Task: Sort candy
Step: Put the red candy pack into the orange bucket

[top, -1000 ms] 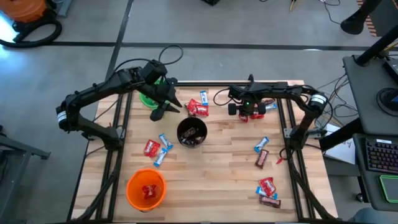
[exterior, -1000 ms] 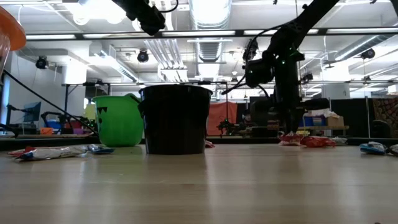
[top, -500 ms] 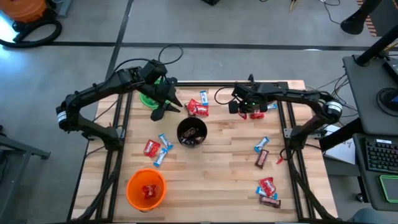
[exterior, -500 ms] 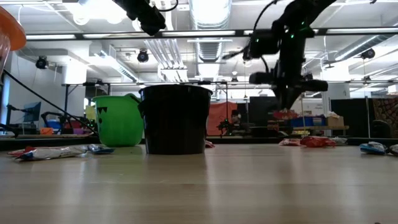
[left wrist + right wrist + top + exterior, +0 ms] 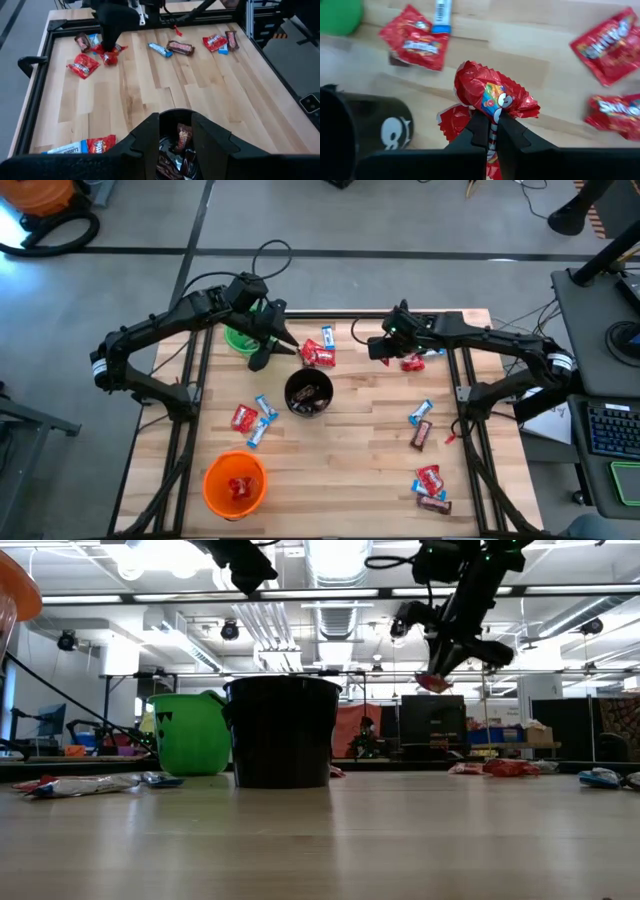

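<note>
My right gripper [image 5: 383, 348] hangs over the far middle of the table, shut on a small red-wrapped candy [image 5: 492, 95], which also shows in the low view as a red candy [image 5: 433, 683] high above the boards. My left gripper [image 5: 176, 134] is open and touches nothing. It hovers in the air between the green cup [image 5: 240, 338] and the black cup [image 5: 307, 392], and its wrist view looks down into the black cup [image 5: 175, 145], where dark brown candy lies. Loose red, blue-and-white and brown candy lies flat on the table. My right gripper pinches the red candy between its two fingers [image 5: 481, 131] by one crumpled end of the wrapper [image 5: 493, 116]. The fingers come from above, slanting down. The candy is lifted clear of the table, and the rest of the wrapper puffs out past the fingertips.
An orange cup [image 5: 235, 483] with red candy stands at the near left. Candy lies in heaps beside the right gripper [image 5: 418, 361], by the black cup [image 5: 320, 350], at the left [image 5: 250, 420], and toward the right edge [image 5: 420, 425] and near right [image 5: 430, 485]. Bare boards lie in the near middle.
My right gripper has risen from the candy heap at the far right with the red candy in its fingers, and has shifted a little toward the table's left. The candy now hangs clear above the boards, where before the gripper was down at the table.
</note>
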